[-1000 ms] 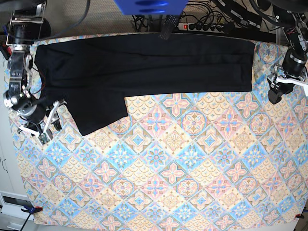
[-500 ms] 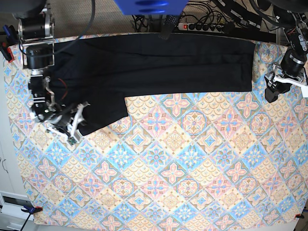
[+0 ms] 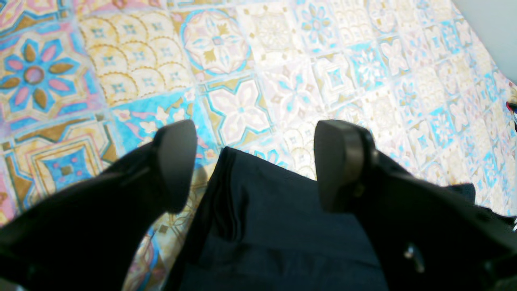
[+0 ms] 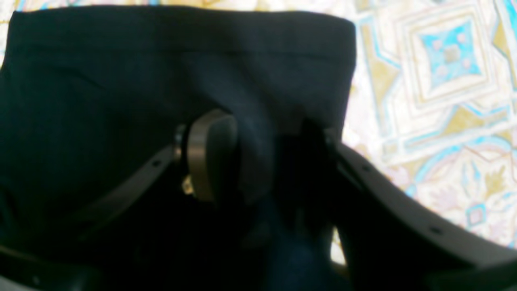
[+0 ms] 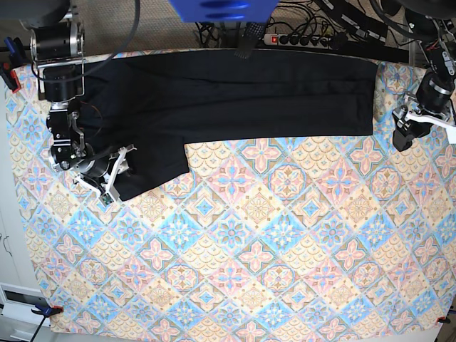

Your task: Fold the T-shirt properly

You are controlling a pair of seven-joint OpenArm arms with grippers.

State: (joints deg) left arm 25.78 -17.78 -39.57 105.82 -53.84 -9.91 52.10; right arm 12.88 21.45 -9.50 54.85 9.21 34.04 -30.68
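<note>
Across the far half of the worktop [image 5: 285, 285], which is covered with a patterned cloth of blue, pink and yellow tiles, the T-shirt [image 5: 235, 92] lies flat as a long black band, folded lengthwise, with one sleeve [image 5: 146, 167] jutting toward the near side at the base view's left end. At that end the right claw [image 5: 114, 178] sits low at the outer edge of the sleeve; in the right wrist view its two fingers [image 4: 210, 155] stand partly apart with a ridge of the black cloth rising between them, though the picture is too blurred and dark to tell whether they pinch it, and the sleeve's hem [image 4: 181, 16] runs straight across the top of that view against the patterned cloth. At the other end of the garment the left claw [image 5: 410, 132] hangs just off the shirt's right-hand edge, over the tile pattern. The left wrist view shows its fingers [image 3: 177, 161] spread wide with nothing between them, and a corner of the T-shirt [image 3: 274, 226] lying flat on the worktop below the gap. A power strip [image 5: 299, 39] and cables lie at the near left corner of the cloth in the base view.
</note>
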